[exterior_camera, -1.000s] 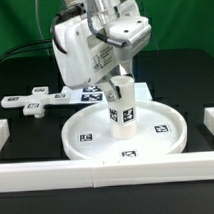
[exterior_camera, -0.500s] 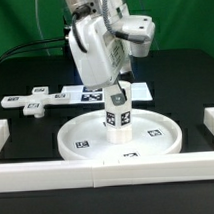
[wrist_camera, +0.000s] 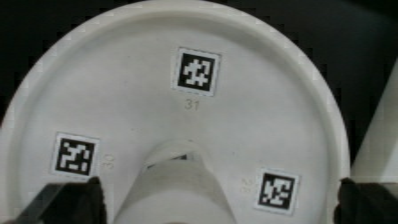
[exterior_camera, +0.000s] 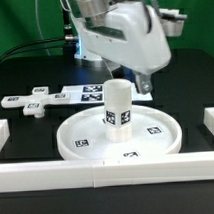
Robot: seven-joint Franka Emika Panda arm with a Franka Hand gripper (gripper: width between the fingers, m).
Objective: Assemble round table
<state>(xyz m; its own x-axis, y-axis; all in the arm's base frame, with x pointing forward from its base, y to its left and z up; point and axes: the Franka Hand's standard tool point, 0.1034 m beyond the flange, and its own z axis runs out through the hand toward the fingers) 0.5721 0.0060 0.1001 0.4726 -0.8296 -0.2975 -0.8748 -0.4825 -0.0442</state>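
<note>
One big white robot arm (exterior_camera: pixel 118 40) fills the upper part of the exterior view, leaning in over a black tabletop (exterior_camera: pixel 185 92). Long white straight border rails box in the work area: one (exterior_camera: pixel 107 175) runs along the near edge, with a shorter piece at the exterior view's left (exterior_camera: pixel 2 134) and another at its right (exterior_camera: pixel 210 124). Inside them lies the large white plastic rimmed disc (exterior_camera: pixel 156 133) of the round table, flat on the tabletop, with small black-and-white square tags on its face. Behind the disc, the thin flat white marker board (exterior_camera: pixel 90 94) lies on the tabletop, partly hidden by the arm. The short white cylinder leg (exterior_camera: pixel 117 110) stands upright at the centre of the disc, with a square tag on the side facing the camera. The small flat white base piece (exterior_camera: pixel 27 103), also tagged, lies well apart from the disc at the exterior view's left, just beside the marker board. The gripper (wrist_camera: pixel 210 205) hangs above the leg, clear of it. In the wrist view its dark fingers (wrist_camera: pixel 63 198) stand spread wide, released and grasping nothing, with the rounded top of the leg (wrist_camera: pixel 187 185) showing in the gap between them and the disc (wrist_camera: pixel 249 130) spread out beyond.
</note>
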